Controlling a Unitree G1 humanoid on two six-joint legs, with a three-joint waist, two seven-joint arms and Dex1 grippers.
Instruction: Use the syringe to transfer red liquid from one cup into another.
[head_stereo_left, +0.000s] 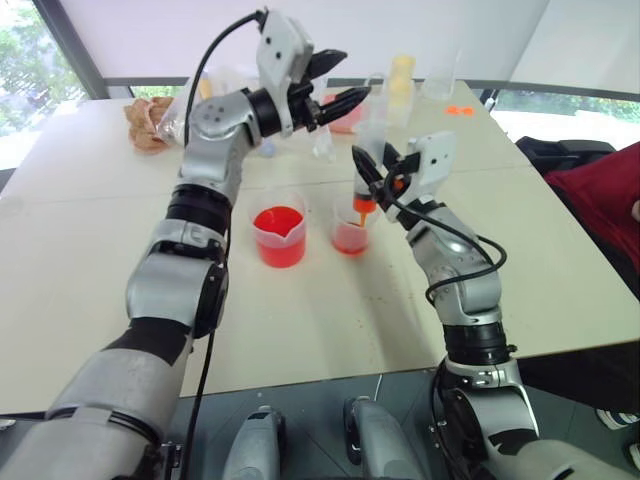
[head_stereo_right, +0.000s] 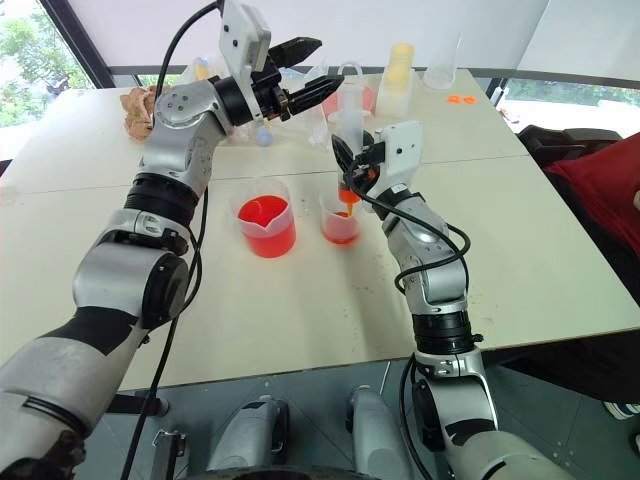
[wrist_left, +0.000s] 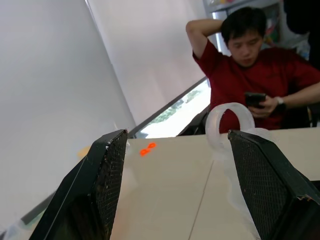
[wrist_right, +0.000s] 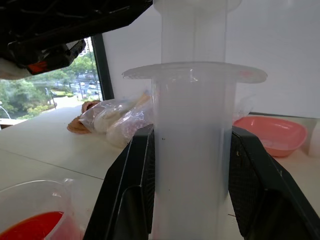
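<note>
Right fingers (wrist_right: 130, 195) clamp the syringe (wrist_right: 192, 150) barrel; left fingers (wrist_left: 100, 185) spread wide at its plunger ring.

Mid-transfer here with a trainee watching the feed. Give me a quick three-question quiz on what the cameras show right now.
1. True or false: the right gripper is shut on the syringe.
2. Over which vessel is the syringe's orange tip: (a) the spouted beaker, (b) the small cup, (c) the pink bowl?
3. What loop-shaped part shows between the left gripper's open fingers?

Key
1. True; its fingers clamp the barrel.
2. b; the tip hangs at the small cup's mouth.
3. The plunger's thumb ring, not yet gripped.
</note>
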